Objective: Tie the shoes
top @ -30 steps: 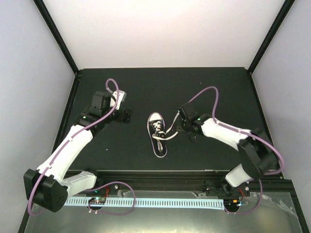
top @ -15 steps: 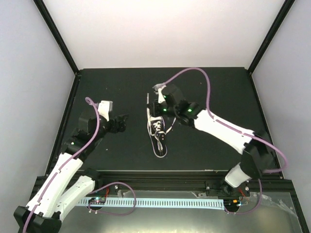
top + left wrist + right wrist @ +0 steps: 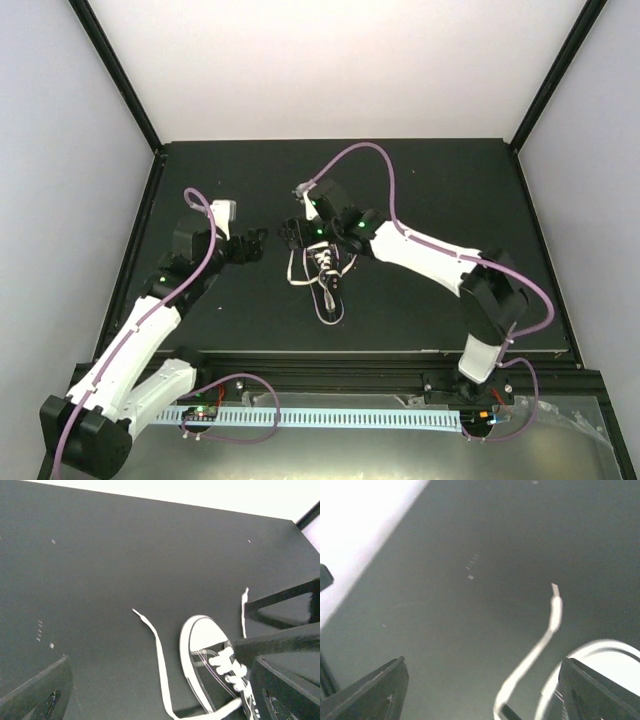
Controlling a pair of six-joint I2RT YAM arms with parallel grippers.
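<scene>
Between the fingers of the right claw (image 3: 292, 233) nothing is held: they stand wide apart just off the toe of the small black canvas sneaker with a white rubber toe cap (image 3: 326, 281). The left claw (image 3: 256, 240), close beside it, gapes fully and is empty too. That sneaker lies near the middle of the matte black worktop (image 3: 430, 180), toe pointing away from the arm bases, its long white laces (image 3: 156, 652) untied and trailing flat beside the toe. The step appears to be picking up a lace tail; done well, each claw would straddle one tail near its free tip, pinch lace alone, and keep clear of its near neighbour. I count one sneaker, two loose lace tails, two claws.
</scene>
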